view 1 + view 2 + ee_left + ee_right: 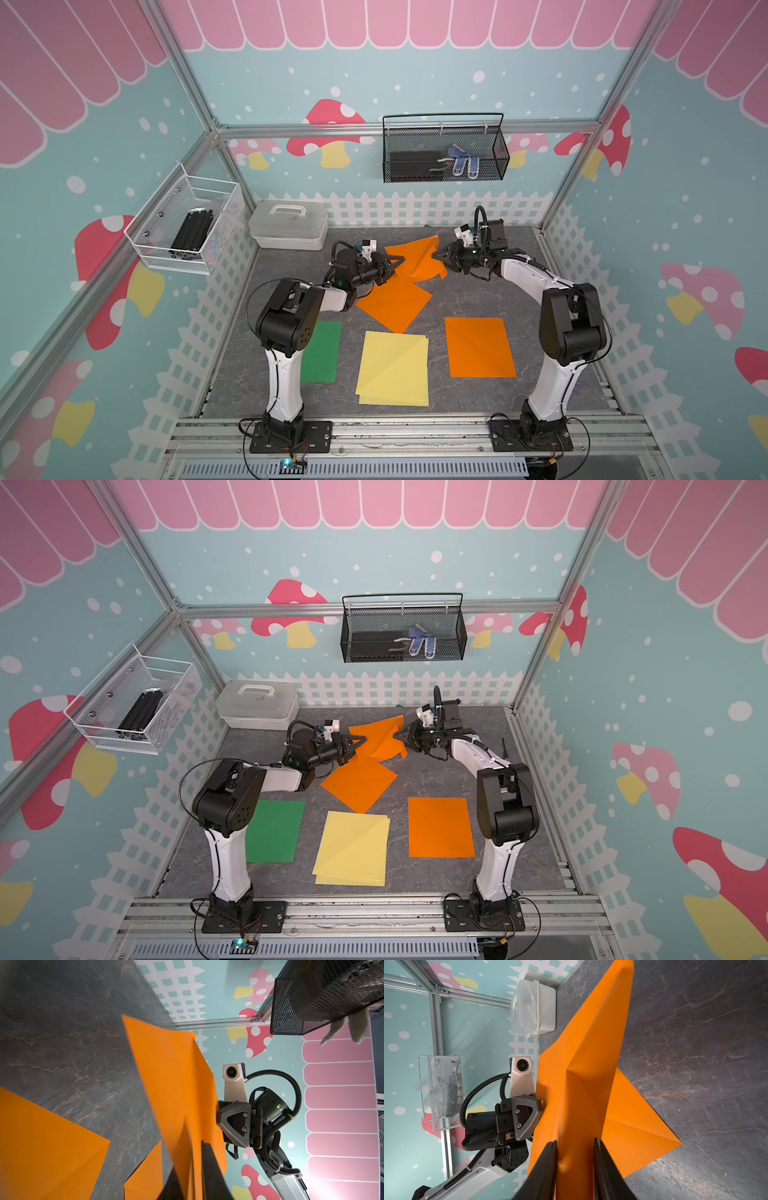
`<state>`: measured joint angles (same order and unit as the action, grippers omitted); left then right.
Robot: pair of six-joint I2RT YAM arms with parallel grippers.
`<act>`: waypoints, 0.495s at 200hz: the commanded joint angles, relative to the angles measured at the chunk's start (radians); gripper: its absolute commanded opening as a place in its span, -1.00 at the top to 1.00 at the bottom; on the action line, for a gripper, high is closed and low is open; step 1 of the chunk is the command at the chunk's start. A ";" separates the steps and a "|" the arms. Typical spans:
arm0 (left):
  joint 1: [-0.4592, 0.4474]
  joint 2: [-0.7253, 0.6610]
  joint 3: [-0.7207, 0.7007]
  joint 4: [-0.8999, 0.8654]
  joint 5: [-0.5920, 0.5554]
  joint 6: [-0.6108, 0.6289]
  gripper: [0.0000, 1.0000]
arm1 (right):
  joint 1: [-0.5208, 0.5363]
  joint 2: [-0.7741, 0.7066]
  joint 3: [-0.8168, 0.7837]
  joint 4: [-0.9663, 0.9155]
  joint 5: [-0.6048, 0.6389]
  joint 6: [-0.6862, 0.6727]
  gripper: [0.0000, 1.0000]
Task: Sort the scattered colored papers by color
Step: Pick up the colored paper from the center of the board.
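In both top views, the lifted orange sheet (419, 259) hangs crumpled between the two arms at the back of the desk (478, 295). The left claw (400, 260) is pinched on one edge and the right claw (439, 254) on a fold along the opposite side. Below it a tilted orange sheet (395, 305) lies flat. Nearer the front are a green sheet (322, 351), the yellow sheets (392, 368) and a squared orange sheet (480, 347), well apart from one another. With two grips on one thin sheet, any pull apart could tear it. A low carry could snag the tilted sheet or sweep the yellow pile askew.

In the left wrist view, the paper runs between the left claw's dark fingers (208, 1169), which look closed on its edge. The bite looks shallow, so a tug from the far side could slip it out.

In the right wrist view, the right claw's jaws stand narrow, with a puckered ridge of the sheet between them. It looks like a grip on that fold, though I cannot be sure the pads bite firmly. A loose hold there would drop that side, and the creases would set if the sheet is squeezed or dragged.
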<state>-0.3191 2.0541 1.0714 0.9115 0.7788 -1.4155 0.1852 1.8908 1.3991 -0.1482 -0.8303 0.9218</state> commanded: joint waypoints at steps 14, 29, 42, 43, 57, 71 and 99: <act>-0.004 0.018 0.023 0.031 0.019 -0.013 0.98 | 0.008 -0.032 0.002 0.018 -0.005 0.008 0.24; -0.005 0.017 0.023 0.033 0.019 -0.013 1.00 | 0.009 -0.034 0.001 0.014 -0.003 0.001 -0.01; -0.006 0.014 0.024 0.036 0.020 -0.013 1.00 | 0.009 -0.041 -0.003 0.013 0.003 -0.011 -0.16; -0.006 0.015 0.025 0.036 0.019 -0.014 1.00 | 0.009 -0.043 -0.003 0.013 0.004 -0.012 -0.17; -0.007 0.014 0.029 0.039 0.023 -0.013 1.00 | 0.008 -0.051 -0.006 0.013 0.012 -0.028 -0.23; -0.008 0.010 0.034 0.041 0.031 -0.013 1.00 | 0.007 -0.065 -0.011 -0.007 0.045 -0.054 -0.30; -0.008 -0.006 0.045 0.027 0.050 -0.004 1.00 | 0.001 -0.118 0.020 -0.206 0.239 -0.206 -0.44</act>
<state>-0.3225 2.0541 1.0840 0.9108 0.7906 -1.4178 0.1852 1.8496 1.3987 -0.1917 -0.7563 0.8551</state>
